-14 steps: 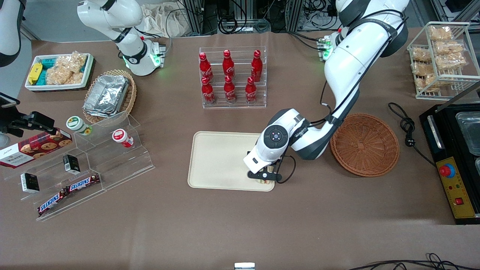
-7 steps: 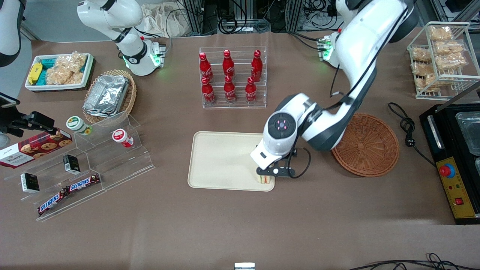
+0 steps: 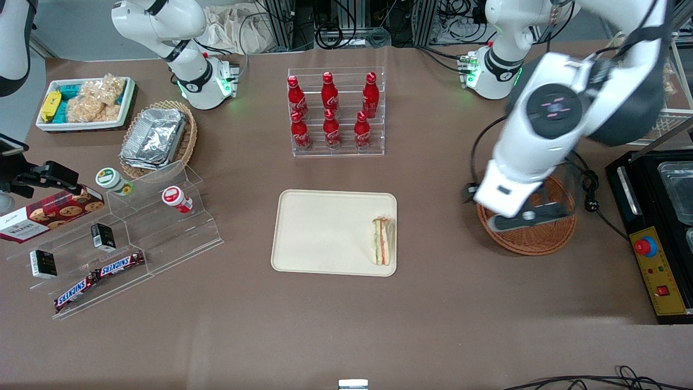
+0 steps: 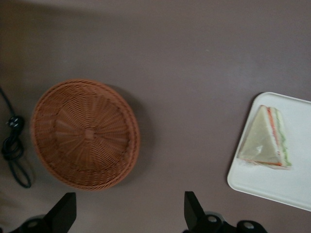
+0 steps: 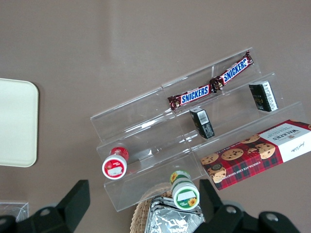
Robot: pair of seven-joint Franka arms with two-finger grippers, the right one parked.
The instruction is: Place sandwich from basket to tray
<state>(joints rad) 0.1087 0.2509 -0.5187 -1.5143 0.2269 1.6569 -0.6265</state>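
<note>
The sandwich [image 3: 383,241] lies on the cream tray [image 3: 319,233], at the tray's end nearest the working arm. It also shows in the left wrist view [image 4: 266,139], lying flat on the tray [image 4: 286,182]. The reddish-brown wicker basket [image 3: 541,238] is empty; in the left wrist view [image 4: 85,133] its whole inside shows. My left gripper [image 3: 528,216] hangs high above the basket, open and holding nothing. Its two dark fingertips [image 4: 193,213] stand wide apart.
A clear rack of red cola bottles [image 3: 331,111] stands farther from the front camera than the tray. A black cable with a plug [image 3: 587,187] lies beside the basket. A black appliance [image 3: 652,233] sits at the working arm's end. A wire basket of snacks [image 3: 636,81] stands above it.
My gripper let go of the sandwich on the tray, rose, and swung away toward the basket. The sandwich now lies uncovered on the tray.
</note>
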